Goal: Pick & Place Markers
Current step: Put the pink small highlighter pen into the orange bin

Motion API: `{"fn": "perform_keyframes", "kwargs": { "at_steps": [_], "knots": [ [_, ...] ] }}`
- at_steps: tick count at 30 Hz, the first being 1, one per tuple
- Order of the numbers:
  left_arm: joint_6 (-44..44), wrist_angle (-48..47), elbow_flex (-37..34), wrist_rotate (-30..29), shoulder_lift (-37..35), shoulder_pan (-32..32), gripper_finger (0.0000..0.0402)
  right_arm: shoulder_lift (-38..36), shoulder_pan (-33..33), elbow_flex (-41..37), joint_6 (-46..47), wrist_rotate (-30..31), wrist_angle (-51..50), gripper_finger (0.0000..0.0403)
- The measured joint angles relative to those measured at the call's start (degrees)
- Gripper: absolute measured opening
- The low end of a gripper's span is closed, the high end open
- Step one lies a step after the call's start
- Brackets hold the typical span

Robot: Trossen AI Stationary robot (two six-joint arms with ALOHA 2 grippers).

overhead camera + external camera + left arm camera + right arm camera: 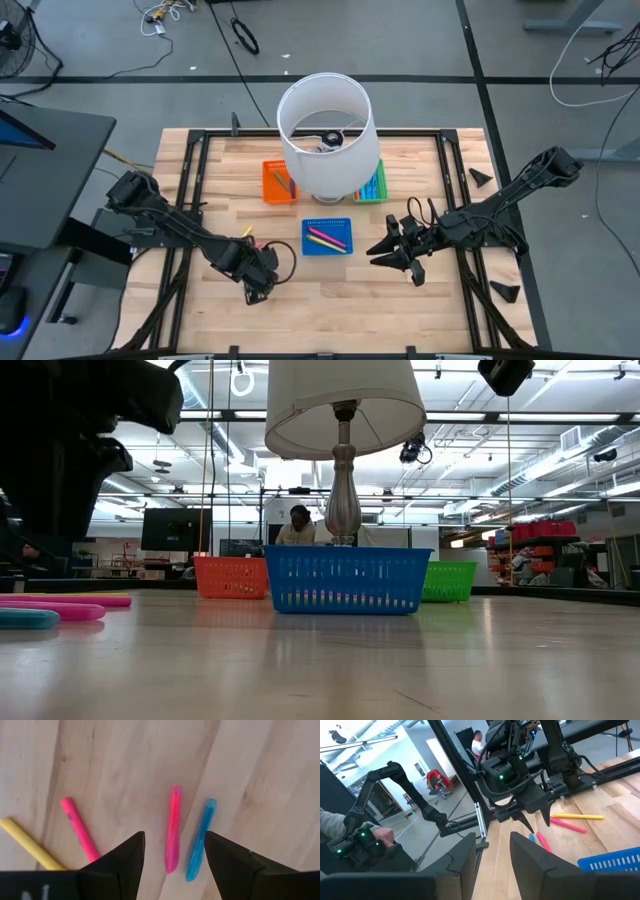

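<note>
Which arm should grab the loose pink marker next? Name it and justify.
Left. The left tool hangs open directly above the pink marker, with the blue marker beside it. The right tool waits across the table, beyond the blue tray.

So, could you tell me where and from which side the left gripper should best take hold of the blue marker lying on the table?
Grip the blue marker mid-barrel, coming straight down. It lies flat, close beside a pink marker, so the left gripper, open above both, should shift to straddle only the blue one, fingers across its length.
</note>
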Motion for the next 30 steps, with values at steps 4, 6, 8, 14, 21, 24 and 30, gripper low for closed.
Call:
{"fn": "perform_keyframes", "kwargs": {
  "at_steps": [4,6,8,14,21,24,30],
  "knots": [
    [-0.3,0.9,-1.1,0.3,0.0,0.0,0.021,0.0,0.0,0.0,0.0,0.0,-0.2,0.0119],
    [-0.2,1.1,-1.1,0.4,0.0,-0.1,0.021,0.0,0.0,0.0,0.0,0.0,-0.6,0.0119],
    [-0.2,1.5,-1.1,0.4,0.0,-0.2,0.021,0.0,0.0,0.0,0.0,0.0,-0.9,0.0119],
    [-0.9,2.4,-1.1,0.5,0.0,-0.5,0.021,0.0,0.0,0.0,0.0,0.0,-1.0,0.0119],
    [-4.2,2.4,-1.1,2.0,0.0,-0.6,0.021,0.0,0.0,0.0,0.0,0.0,-1.1,0.0119],
    [-4.5,2.5,-1.1,2.0,0.0,-0.6,0.021,0.0,0.0,0.0,0.0,0.0,-1.1,0.0119],
    [-4.5,2.7,-1.1,2.0,0.0,-0.6,0.021,0.0,0.0,0.0,0.0,0.0,-1.1,0.0119]
  ]
}}
